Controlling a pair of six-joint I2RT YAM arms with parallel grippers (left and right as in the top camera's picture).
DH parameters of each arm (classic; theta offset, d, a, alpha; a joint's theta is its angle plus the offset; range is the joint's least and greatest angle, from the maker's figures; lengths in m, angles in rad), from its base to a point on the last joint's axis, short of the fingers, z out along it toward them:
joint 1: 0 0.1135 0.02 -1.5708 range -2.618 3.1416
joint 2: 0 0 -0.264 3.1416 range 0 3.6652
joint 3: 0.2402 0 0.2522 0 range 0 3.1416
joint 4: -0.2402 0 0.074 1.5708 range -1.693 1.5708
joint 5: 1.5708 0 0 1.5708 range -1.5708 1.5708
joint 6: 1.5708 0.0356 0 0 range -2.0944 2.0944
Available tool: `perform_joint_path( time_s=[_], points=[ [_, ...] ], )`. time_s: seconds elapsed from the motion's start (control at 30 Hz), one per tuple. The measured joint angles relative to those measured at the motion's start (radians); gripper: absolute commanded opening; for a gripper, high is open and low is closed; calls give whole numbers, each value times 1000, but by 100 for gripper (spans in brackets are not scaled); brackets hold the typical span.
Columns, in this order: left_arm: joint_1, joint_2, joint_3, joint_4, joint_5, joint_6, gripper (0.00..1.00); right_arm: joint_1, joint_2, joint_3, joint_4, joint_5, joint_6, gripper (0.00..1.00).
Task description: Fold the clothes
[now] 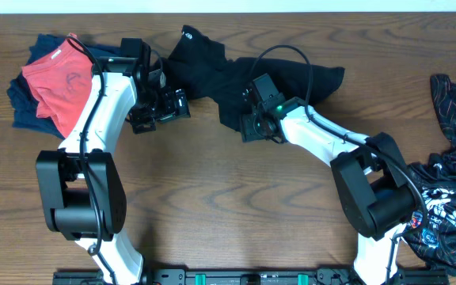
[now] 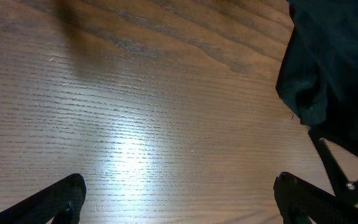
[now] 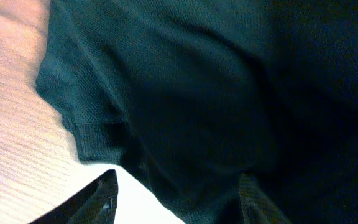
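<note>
Right fingers (image 3: 101,202) are closing on the hem of the black garment (image 3: 197,93); left fingers (image 2: 61,198) are gaping wide above bare bench (image 2: 135,124). Black garment is lying crumpled at twelve o'clock, red-and-navy pile (image 1: 54,83) at ten, printed clothes (image 1: 450,182) at four.

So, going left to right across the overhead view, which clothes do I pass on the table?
Red and navy pile → black garment → dark printed garments at the right edge.
</note>
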Motion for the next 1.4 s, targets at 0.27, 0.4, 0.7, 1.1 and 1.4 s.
perform_joint_path(
  time_s=[0.27, 0.4, 0.7, 1.1, 1.4],
  points=[
    [0, 0, 0, -7, 0, 9, 98, -36, 2, 10, -64, 142, 36, 1],
    [0, 0, 0, -8, 0, 11, 98, -116, -71, 8, -96, 252, -43, 1],
    [0, 0, 0, -21, 0, 11, 98, -291, -461, 117, -237, 4, -333, 1],
    [0, 0, 0, -87, 1, 11, 98, -34, -463, 90, -754, -142, -643, 1],
    [-29, 0, 0, -59, 101, 12, 98, -44, -496, 90, -562, 180, -473, 1]
  ],
)
